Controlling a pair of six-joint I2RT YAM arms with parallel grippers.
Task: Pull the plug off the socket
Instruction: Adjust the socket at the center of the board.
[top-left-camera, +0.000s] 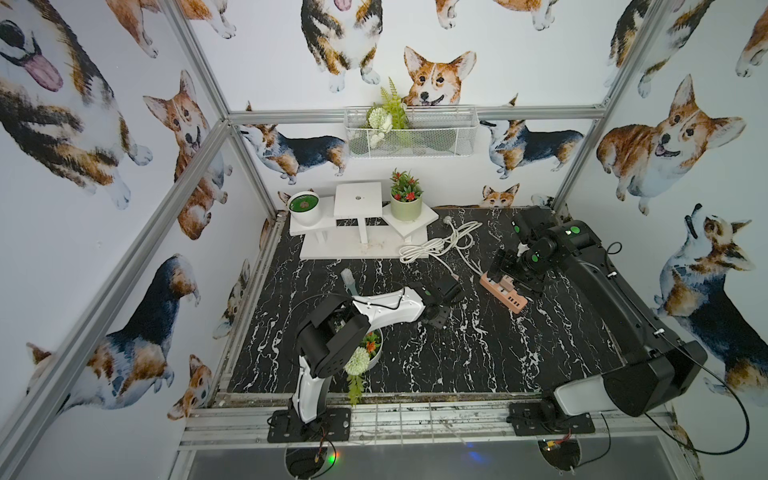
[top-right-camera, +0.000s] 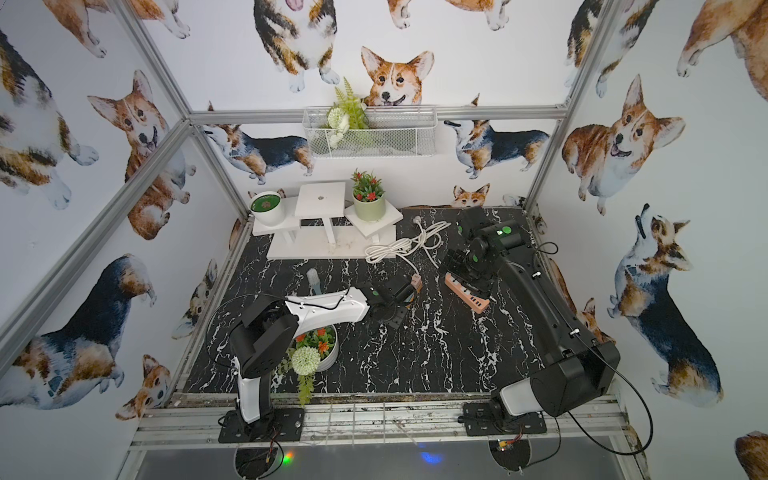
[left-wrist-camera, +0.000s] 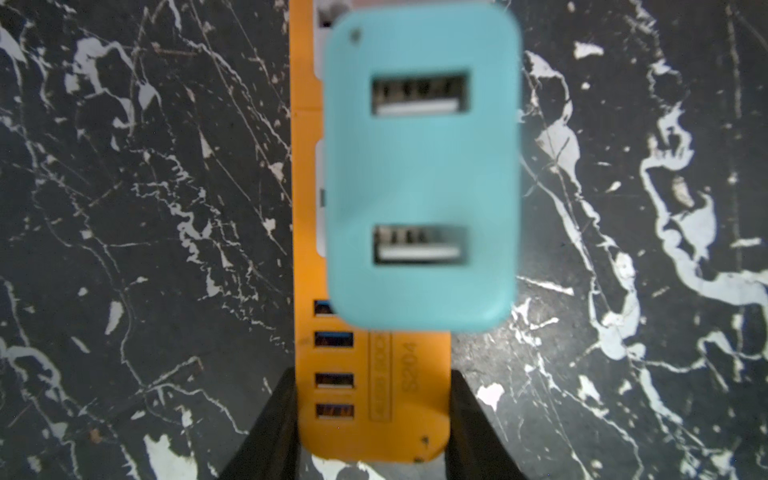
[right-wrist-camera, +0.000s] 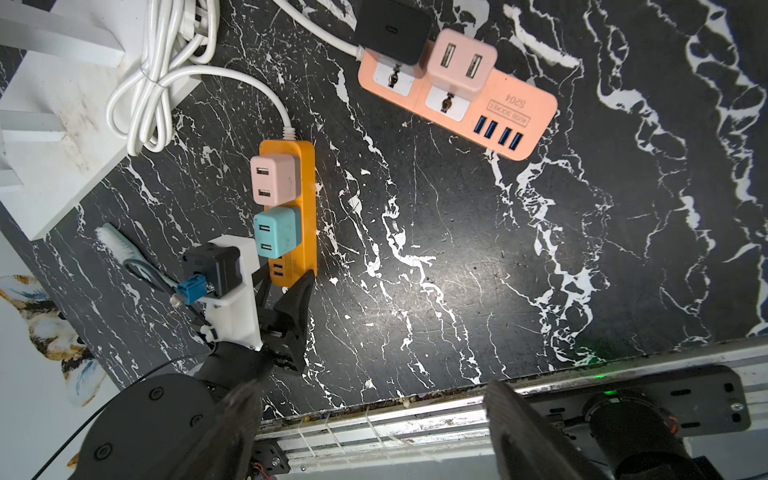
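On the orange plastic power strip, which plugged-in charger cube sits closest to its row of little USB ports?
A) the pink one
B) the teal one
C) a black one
B: the teal two-port charger cube sits right beside the USB ports, with the pink charger cube beyond it on the orange plastic power strip.

Black marbled worktop (top-left-camera: 457, 353), white stand (top-left-camera: 332, 249) far left, coiled cable (right-wrist-camera: 143, 83) against it, orange power strip (right-wrist-camera: 308, 183) middle, pink power strip (top-left-camera: 515, 301) right.

White left arm (top-left-camera: 390, 308), black right arm (top-left-camera: 602, 286)
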